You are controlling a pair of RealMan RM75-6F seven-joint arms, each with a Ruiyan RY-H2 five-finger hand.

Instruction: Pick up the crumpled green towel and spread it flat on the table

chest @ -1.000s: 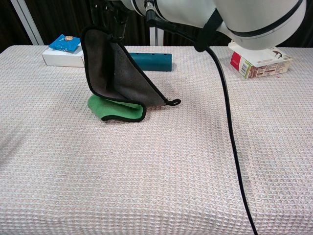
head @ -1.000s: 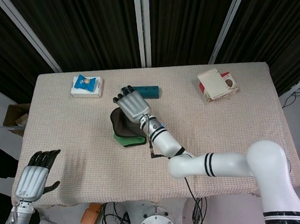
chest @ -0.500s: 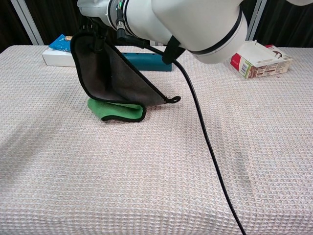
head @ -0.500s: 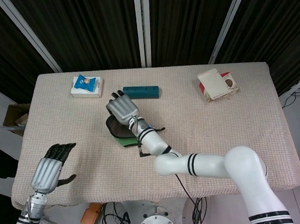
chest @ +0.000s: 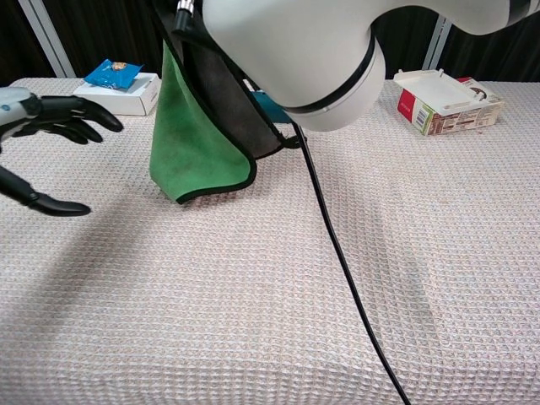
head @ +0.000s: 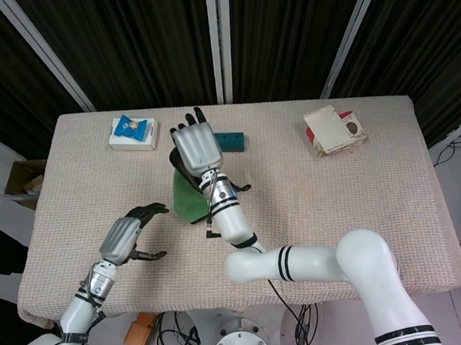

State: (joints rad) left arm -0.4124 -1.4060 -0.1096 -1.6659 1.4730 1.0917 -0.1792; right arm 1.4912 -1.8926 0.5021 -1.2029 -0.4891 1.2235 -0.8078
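Note:
The green towel (chest: 196, 143) with a grey back and black edging hangs in the air by its top, its lower corner just above the table (chest: 278, 278). My right hand (head: 196, 147) grips the towel's top edge above the table's middle; in the head view the towel (head: 187, 198) shows beneath that hand. In the chest view the right hand is out of frame and only the arm shows. My left hand (head: 130, 236) hovers over the table to the left of the towel, fingers apart and empty; the chest view shows it as the left hand (chest: 46, 118) at the left edge.
A white box with a blue packet (head: 133, 131) lies at the back left. A teal block (head: 230, 141) sits behind the towel. An open red and white carton (head: 332, 128) lies at the back right. A black cable (chest: 337, 253) hangs from the right arm across the table.
My right hand has raised the towel off the table, so it now hangs with its green side showing. My left hand has come in over the table toward the towel.

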